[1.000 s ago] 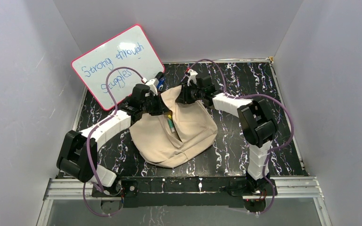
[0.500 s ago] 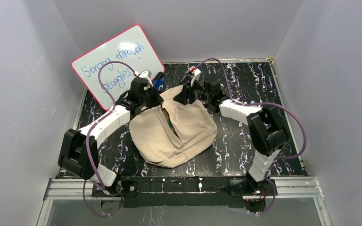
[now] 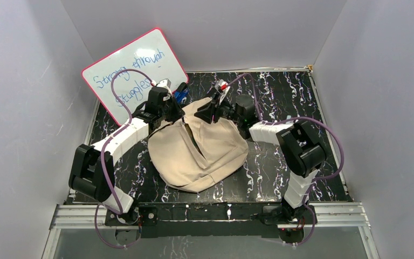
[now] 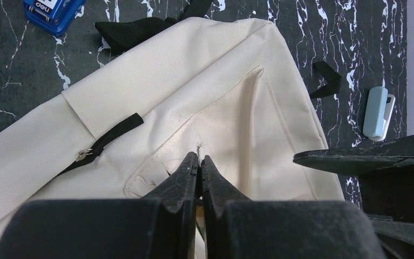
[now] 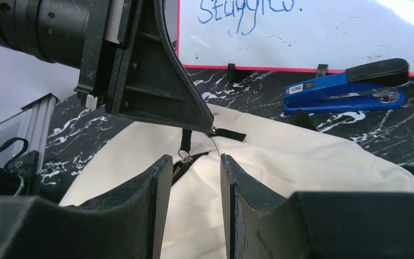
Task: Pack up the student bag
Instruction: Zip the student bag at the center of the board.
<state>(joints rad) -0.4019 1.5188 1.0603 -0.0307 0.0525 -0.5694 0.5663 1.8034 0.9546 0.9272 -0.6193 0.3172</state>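
The student bag lies in the middle of the table, beige, with its dark zipper slit nearly closed. At its far top edge my left gripper is shut, its tips pinching a black zipper pull. My right gripper faces it from the other side. Its jaws stand open over the beige cloth with nothing between them. A second pull tab with a ring lies just past them, by the left gripper's fingers.
A pink-framed whiteboard leans at the back left. A blue stapler lies on the table before it, behind the bag. A small light-blue object lies beyond the bag's right side. Black straps stick out at the bag's top.
The right gripper opened, let go of the bag and shifted. The left gripper drew back-left. The bag's opening narrowed, and the pens seen inside it earlier are now covered.
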